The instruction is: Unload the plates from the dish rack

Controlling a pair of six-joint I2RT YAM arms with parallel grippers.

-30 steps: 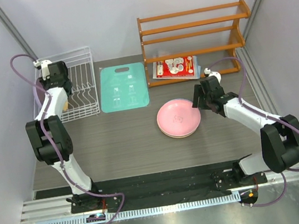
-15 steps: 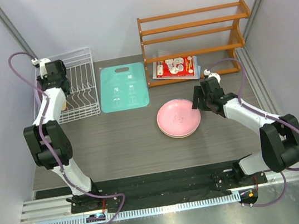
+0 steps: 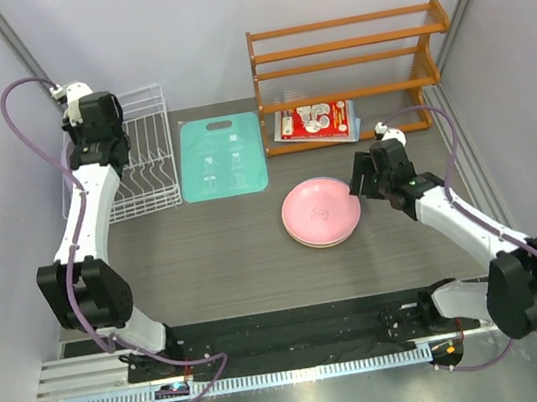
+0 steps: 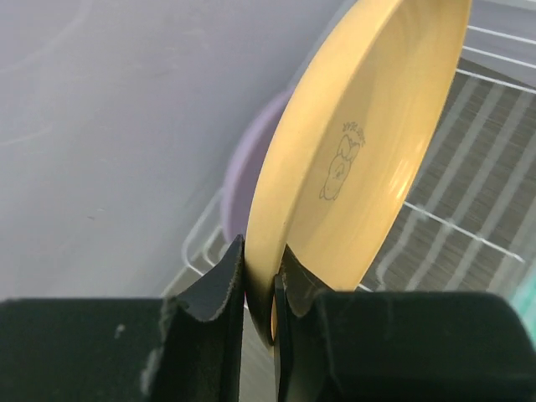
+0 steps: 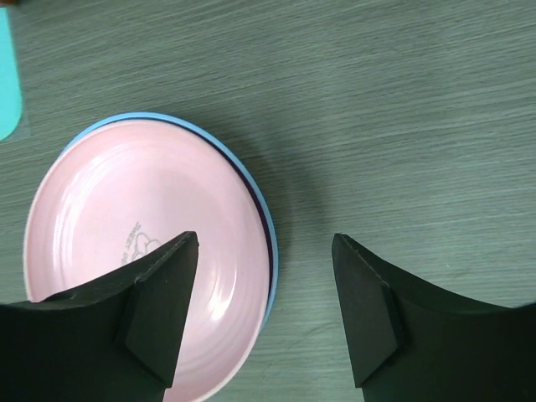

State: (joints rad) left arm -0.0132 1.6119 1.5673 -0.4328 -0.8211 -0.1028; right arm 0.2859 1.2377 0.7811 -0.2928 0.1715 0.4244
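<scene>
Rim of the yellow plate (image 4: 368, 142) sits pinched in my left claw (image 4: 260, 260) at the rack (image 3: 147, 168); my right claw (image 5: 264, 243) gapes wide over the pink plate (image 5: 126, 218) edge.

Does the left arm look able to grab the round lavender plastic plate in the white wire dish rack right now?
Probably not: the left gripper is shut on the round yellow plastic plate, which also stands in front of the lavender plate.

Cutting board (image 3: 222, 155) between dish rack (image 3: 157, 182) and plates (image 3: 321, 211)
</scene>
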